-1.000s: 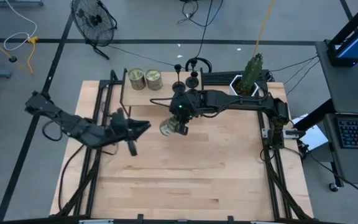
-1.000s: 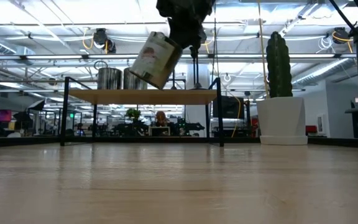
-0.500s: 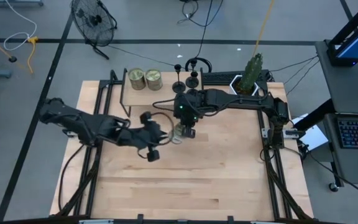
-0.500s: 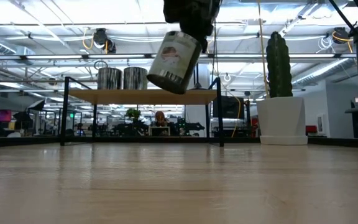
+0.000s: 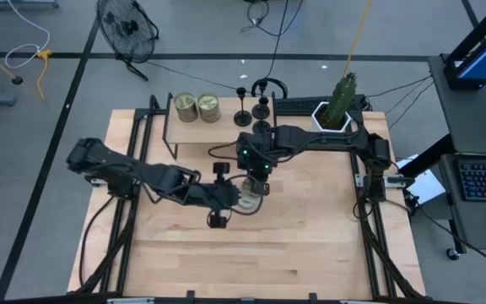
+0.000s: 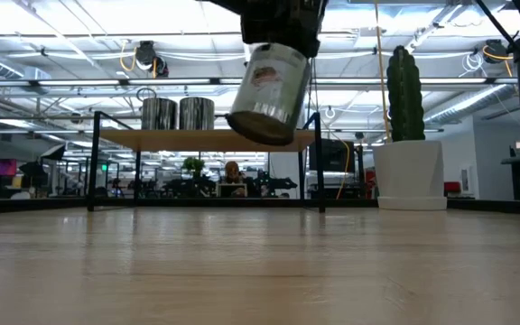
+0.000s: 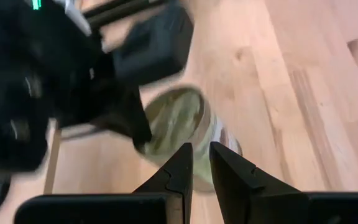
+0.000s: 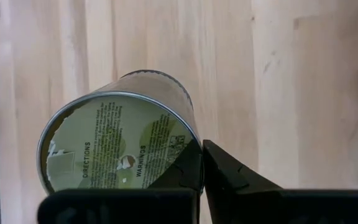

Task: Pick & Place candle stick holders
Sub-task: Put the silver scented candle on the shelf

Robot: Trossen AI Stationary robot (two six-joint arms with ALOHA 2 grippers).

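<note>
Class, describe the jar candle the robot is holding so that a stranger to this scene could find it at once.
Start at the small shelf at the table's far edge, where two jar candles stand. Come toward the table's middle, where the two arms meet. There the right gripper holds a third jar candle: unlike the shelf pair, it hangs tilted in the air, above the wood.

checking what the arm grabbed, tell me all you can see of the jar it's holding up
It is a round silver metal jar candle with a pale front label and a printed directions-and-warnings sticker on its flat bottom. The right gripper holds it by the rim, tilted, in the air above the wooden table, touching nothing else. The left gripper, nearly shut, is close beside it.
</note>
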